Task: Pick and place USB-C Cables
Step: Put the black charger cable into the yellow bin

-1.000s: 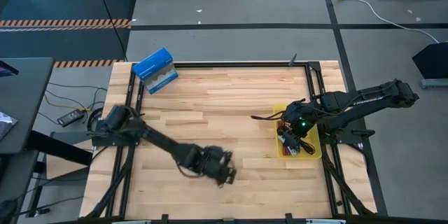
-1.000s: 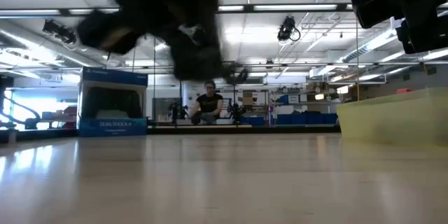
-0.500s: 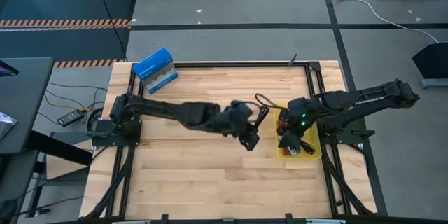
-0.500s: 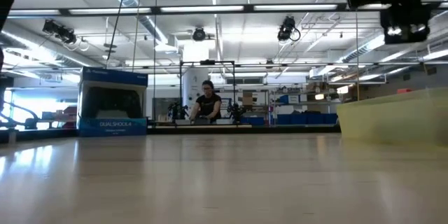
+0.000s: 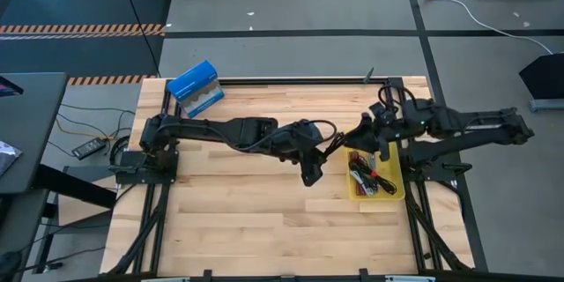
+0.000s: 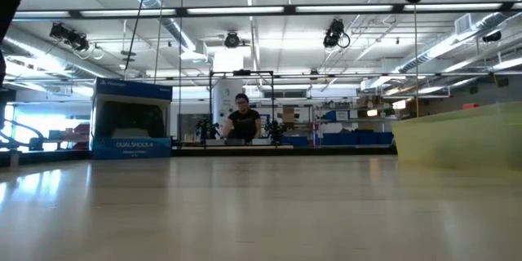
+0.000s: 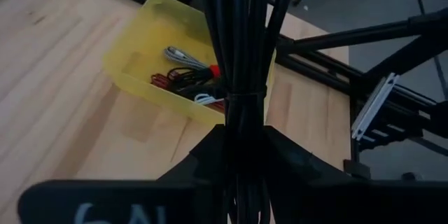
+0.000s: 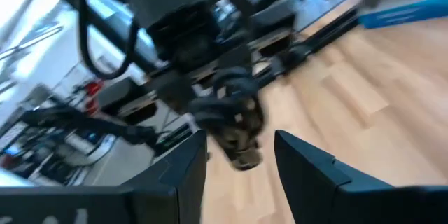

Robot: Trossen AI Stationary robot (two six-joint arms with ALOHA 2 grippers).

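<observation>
Your left gripper pinches a black cable bundle; the yellow tray lies just right. The right gripper's jaws are spread.

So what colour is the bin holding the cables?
Yellow bin, clearest in the left wrist view.

A pale wooden bench stands on a grey concrete floor crossed by dark seams. Orange and black hazard tape edges a dark mat off to one side. A white cord trails over the floor. Seen level across the bench, long ceiling lights run through a big workshop, and a person sits far back among cluttered shelves
</observation>
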